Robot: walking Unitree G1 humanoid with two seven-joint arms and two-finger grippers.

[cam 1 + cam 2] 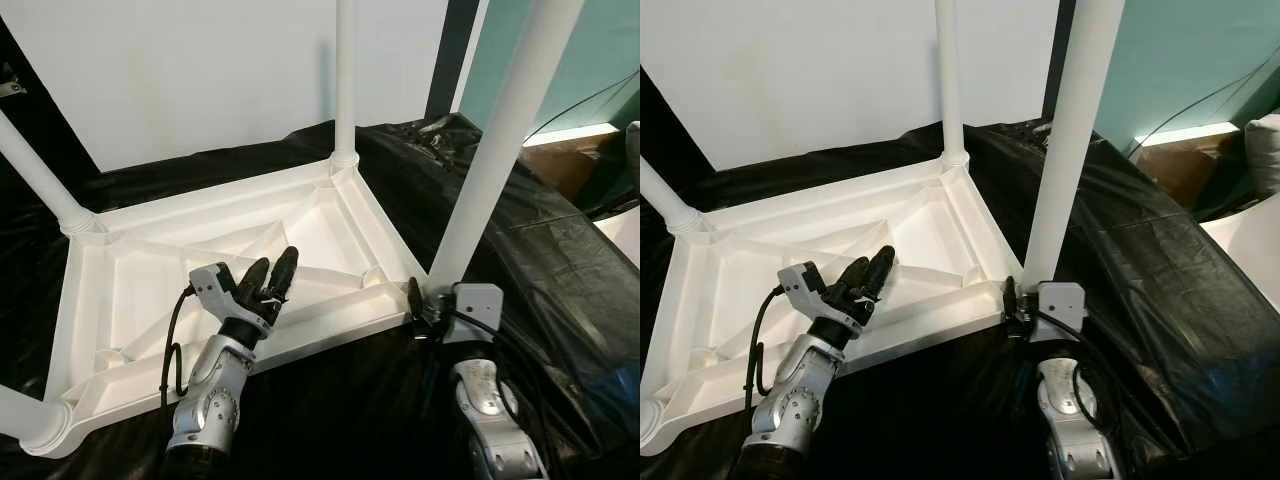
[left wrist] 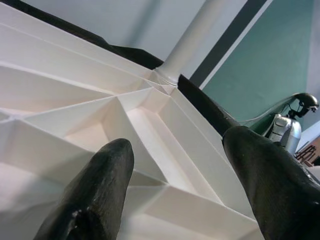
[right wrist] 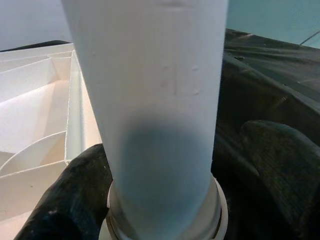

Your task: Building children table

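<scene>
The right hand [image 3: 160, 200] is open around the base of the near-right table leg [image 1: 500, 150], one black finger [image 3: 70, 195] on either side of it just above its socket. The left hand [image 1: 272, 280] hovers released over the ribbed underside of the upturned white tabletop [image 1: 330, 215], which lies on black sheeting [image 1: 560, 260], apparently a covered bed or floor.

Left gripper [image 2: 175, 190] fingers spread apart above ribbed white tabletop underside [image 2: 75, 95]; one white leg [image 2: 192, 42] seated at far corner.
</scene>
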